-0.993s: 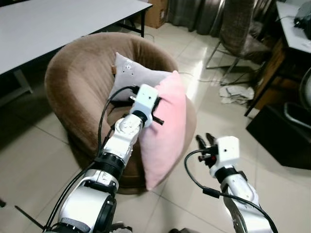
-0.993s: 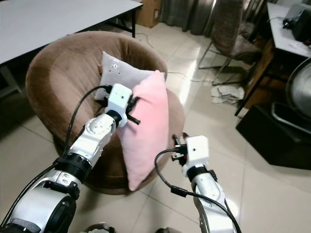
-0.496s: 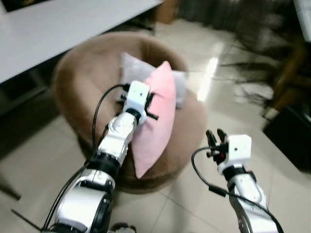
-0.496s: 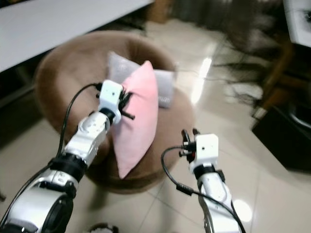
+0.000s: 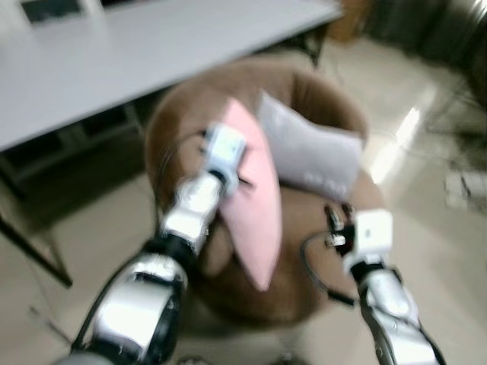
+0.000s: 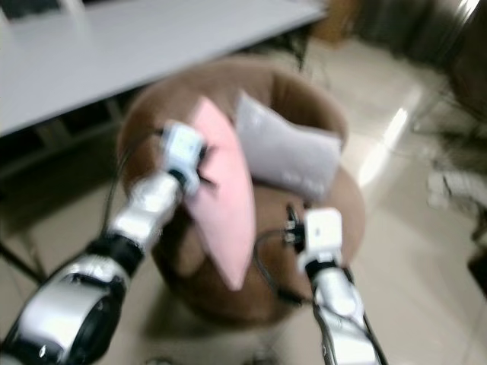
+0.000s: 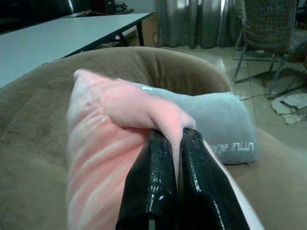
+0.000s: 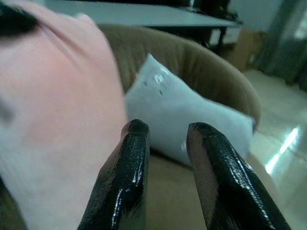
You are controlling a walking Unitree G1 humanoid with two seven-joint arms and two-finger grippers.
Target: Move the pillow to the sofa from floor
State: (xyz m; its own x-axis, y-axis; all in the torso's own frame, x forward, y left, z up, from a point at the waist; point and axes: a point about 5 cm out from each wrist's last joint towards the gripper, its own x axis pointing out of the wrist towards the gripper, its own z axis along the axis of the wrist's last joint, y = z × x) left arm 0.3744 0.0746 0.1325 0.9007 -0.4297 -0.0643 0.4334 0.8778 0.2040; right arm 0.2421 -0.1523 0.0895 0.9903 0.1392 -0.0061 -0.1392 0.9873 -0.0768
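A pink pillow point(image 5: 255, 205) hangs upright over the seat of the round brown sofa chair point(image 5: 190, 114). My left gripper point(image 7: 173, 136) is shut on the pillow's upper edge, the cloth pinched between both fingers. A grey pillow point(image 5: 308, 152) leans against the chair's back just behind it. My right gripper point(image 8: 165, 129) is open and holds nothing; it hovers over the chair's front right part, beside the pink pillow point(image 8: 57, 124). The head views are blurred.
A long white table point(image 5: 137, 53) stands behind and to the left of the chair, with a dark leg point(image 5: 34, 251) near the left floor. Glossy tiled floor point(image 5: 434, 220) lies to the right.
The camera has swung, so the chair sits more centred and nearer. My left gripper has carried the pink pillow further over the seat. The right arm has moved as well.
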